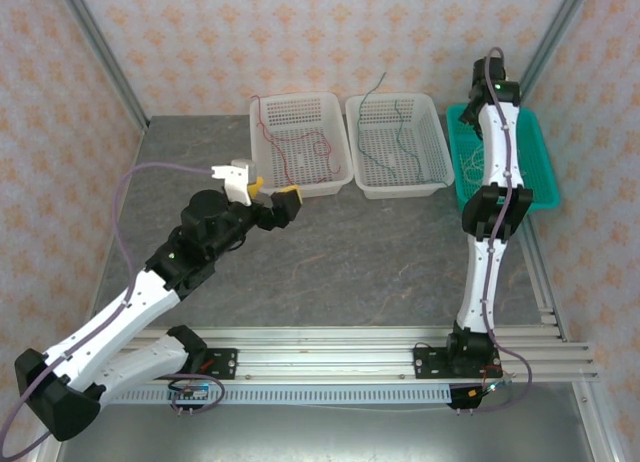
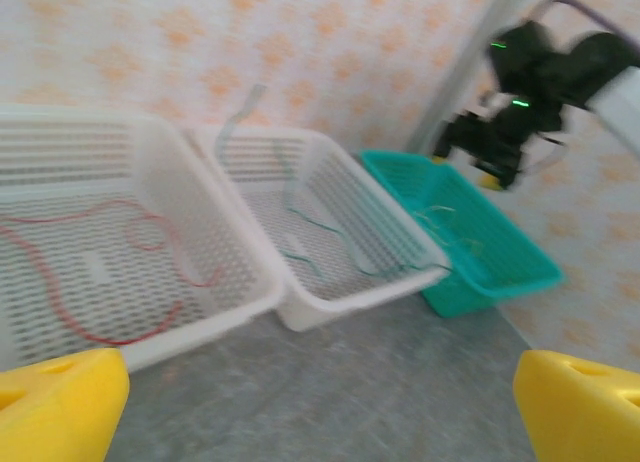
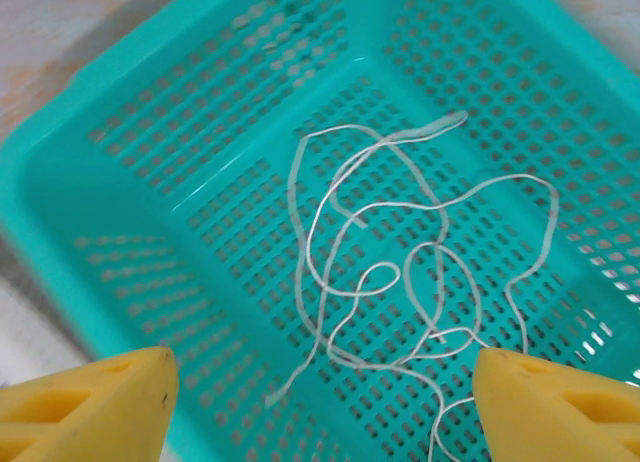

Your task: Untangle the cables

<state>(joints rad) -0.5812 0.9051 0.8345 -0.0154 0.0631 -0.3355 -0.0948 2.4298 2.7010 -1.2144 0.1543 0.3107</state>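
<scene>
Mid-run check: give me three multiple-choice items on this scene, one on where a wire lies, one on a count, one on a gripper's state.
1. Where does the thin red wire lie?
A) in the left white perforated plastic basket
B) in the teal perforated plastic basket
C) on the grey stone-look table

2. How many baskets stand on the table?
A) two
B) three
C) four

3. How is the right gripper?
A) shut on the whitish wire
B) open, above the teal basket
C) shut, empty

Key:
1 A: the red loops lie on that basket's floor.
2 B: two white baskets and one teal stand in a row.
3 B: its yellow fingers stand wide apart, and the whitish wire lies loose in the basket below.
</scene>
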